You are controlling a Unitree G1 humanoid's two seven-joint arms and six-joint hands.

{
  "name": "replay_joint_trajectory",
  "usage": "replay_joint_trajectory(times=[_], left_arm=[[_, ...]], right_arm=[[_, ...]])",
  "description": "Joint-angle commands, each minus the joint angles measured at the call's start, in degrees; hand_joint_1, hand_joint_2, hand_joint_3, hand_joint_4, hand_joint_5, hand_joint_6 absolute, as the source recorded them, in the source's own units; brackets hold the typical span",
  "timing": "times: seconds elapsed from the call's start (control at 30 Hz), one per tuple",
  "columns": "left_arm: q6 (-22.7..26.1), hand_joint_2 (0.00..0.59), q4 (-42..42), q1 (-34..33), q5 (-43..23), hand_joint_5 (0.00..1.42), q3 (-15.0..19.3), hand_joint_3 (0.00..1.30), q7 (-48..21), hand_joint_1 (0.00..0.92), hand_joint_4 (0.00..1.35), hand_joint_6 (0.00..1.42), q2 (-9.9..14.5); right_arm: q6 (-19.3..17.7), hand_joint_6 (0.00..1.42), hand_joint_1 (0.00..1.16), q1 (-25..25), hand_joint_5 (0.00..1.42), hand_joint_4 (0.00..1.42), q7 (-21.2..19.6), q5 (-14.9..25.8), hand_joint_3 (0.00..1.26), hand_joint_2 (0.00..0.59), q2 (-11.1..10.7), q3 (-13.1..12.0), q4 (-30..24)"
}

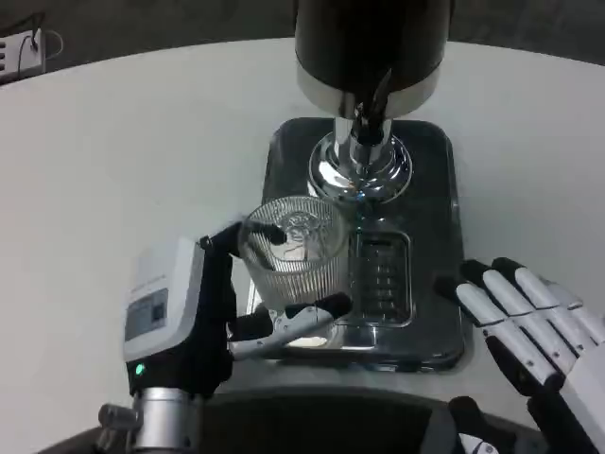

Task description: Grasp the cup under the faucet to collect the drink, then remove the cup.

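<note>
left hand [203, 317] holds ribbed clear cup [291, 255].

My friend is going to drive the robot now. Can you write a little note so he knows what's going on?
Left robot hand: holds the clear cup upright above the tray's left side.
Right robot hand: open, holding nothing, above the table right of the tray.
The faucet sticks out from the dispenser, behind and to the right of the cup.
Done: cup grasped.
Left: get it under the faucet, fill it, take it away.
</note>
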Motion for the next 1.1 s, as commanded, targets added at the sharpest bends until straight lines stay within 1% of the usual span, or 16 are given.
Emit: replay_joint_trajectory(times=[0.03,0.3,0.4,0.5,0.6,0.67,0.83,1.1], left_arm=[[-0.4,0.000,5.6,-5.7,0.1,1.23,-1.9,1.00,3.4,0.832,1.07,1.42,0.4],[-0.2,0.000,13.0,-11.1,0.1,1.23,-4.2,1.00,7.2,0.832,1.07,1.42,0.8],[-0.5,0.000,16.5,-14.2,1.3,1.23,-6.0,1.00,9.0,0.832,1.07,1.42,1.1],[-0.6,0.000,19.3,-16.3,1.2,1.23,-7.3,1.00,10.5,0.832,1.07,1.42,1.0],[0.3,0.000,21.1,-18.0,2.1,1.23,-9.0,1.00,12.2,0.832,1.07,1.42,0.8],[1.2,0.000,21.6,-18.6,2.4,1.23,-9.8,1.00,12.8,0.832,1.07,1.42,0.7],[2.1,0.000,23.0,-18.8,2.4,1.23,-10.5,1.00,13.6,0.832,1.07,1.42,0.9],[3.3,0.000,23.0,-17.1,2.1,1.23,-10.7,0.99,14.4,0.828,1.07,1.42,1.9]], right_arm=[[0.1,0.11,0.30,0.8,0.04,0.05,0.4,0.0,0.11,0.556,0.4,-0.1,-0.6],[0.3,0.12,0.30,0.9,0.04,0.05,0.4,-0.1,0.11,0.561,0.8,-0.4,-0.4],[0.1,0.12,0.31,0.8,0.04,0.05,0.4,0.0,0.11,0.562,0.6,-0.4,-0.2],[0.0,0.13,0.31,0.7,0.05,0.05,0.6,0.1,0.11,0.556,0.5,-0.2,-0.1],[0.1,0.13,0.32,0.4,0.05,0.05,0.7,0.1,0.11,0.554,0.5,0.0,0.1],[0.2,0.13,0.32,0.3,0.05,0.05,0.7,0.1,0.11,0.554,0.6,0.0,0.1],[0.7,0.13,0.33,0.0,0.05,0.05,0.9,0.1,0.11,0.554,0.8,-0.1,0.0],[1.1,0.13,0.33,-0.2,0.05,0.05,1.1,0.2,0.11,0.554,1.0,0.0,0.0]])
